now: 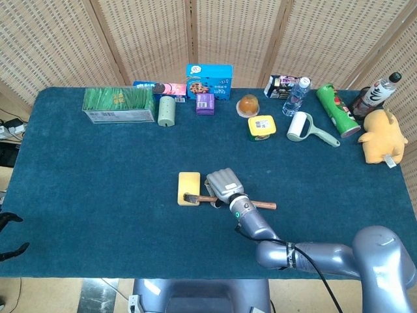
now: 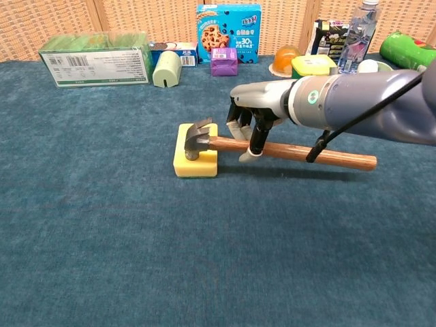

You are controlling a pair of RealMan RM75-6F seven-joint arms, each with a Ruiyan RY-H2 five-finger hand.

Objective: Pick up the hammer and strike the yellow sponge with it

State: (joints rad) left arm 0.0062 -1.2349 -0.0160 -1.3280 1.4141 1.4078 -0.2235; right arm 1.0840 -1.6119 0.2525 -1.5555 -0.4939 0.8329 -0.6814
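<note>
Hammer (image 2: 272, 148) is gripped by the right hand (image 2: 255, 112) at frame centre in chest view, fingers (image 2: 257, 136) wrapped around the wooden handle near the head end, handle running roughly level out to the right. Hammer head (image 2: 196, 138) sits down on the sponge (image 2: 196, 162), pressing into its top face at the near part. Head view agrees: right hand (image 1: 223, 184) just right of the sponge (image 1: 188, 185), hammer (image 1: 251, 205) handle poking out to the right past the wrist. Sponge lies flat on the blue table (image 2: 102, 238), centre-left of the chest frame. Left hand (image 1: 10, 231): only dark fingers show at the lower left edge of head view, off the table; can't tell how it's set. Along the back edge: green box (image 2: 95, 58) upper left, cookie box (image 2: 228, 22) top centre, purple box (image 2: 223, 61) below it, bottle (image 2: 356, 37) and green can (image 2: 407, 49) upper right. Head view also shows a lint roller (image 1: 301, 127) and yellow plush (image 1: 383, 135) at far right.
</note>
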